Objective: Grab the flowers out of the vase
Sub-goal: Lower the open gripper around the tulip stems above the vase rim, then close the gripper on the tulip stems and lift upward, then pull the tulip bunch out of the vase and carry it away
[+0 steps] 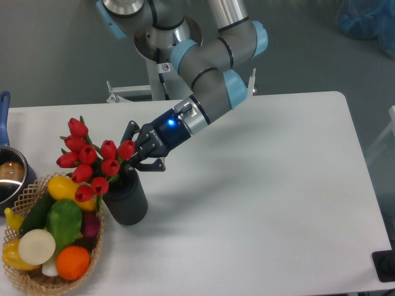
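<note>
Although the end effector (137, 156) appears clenched on the flowers (92, 161) just above the vase (126, 198), the bunch leans away from it with stems seemingly inside the vase, so lifting out remains.

White counter (265, 185). Wicker basket (28, 280), lower left of the tool, holds a yellow squash, green vegetables, an orange fruit and a white round item. Metal pot (7, 179) with blue handle, far left of the tool.
</note>
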You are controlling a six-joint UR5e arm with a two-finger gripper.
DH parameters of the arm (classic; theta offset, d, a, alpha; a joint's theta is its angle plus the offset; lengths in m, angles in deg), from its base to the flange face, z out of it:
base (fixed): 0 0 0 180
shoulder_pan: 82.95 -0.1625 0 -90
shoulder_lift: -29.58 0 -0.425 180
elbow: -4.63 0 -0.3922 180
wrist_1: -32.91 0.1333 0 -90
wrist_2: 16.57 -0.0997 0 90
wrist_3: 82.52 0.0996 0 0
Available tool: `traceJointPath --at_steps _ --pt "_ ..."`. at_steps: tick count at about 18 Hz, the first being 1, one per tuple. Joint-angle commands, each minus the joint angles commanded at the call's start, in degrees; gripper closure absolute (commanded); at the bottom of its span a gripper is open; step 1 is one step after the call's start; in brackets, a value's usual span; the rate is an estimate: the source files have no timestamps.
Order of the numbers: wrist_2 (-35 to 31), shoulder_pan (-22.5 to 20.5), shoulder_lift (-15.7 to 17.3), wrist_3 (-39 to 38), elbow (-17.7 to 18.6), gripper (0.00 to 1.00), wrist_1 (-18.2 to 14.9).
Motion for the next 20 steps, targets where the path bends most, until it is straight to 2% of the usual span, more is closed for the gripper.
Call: traceJointPath --at_steps 5,10,20 --pt "4.49 -2.02 2.99 -6.31 -1.75 0.85 0.0" --pt "8.7 -2.64 2.91 -8.52 -5.09 0.85 -0.18" --pt "9.24 -3.96 3.87 -19.41 -9.75 0.85 -0.18"
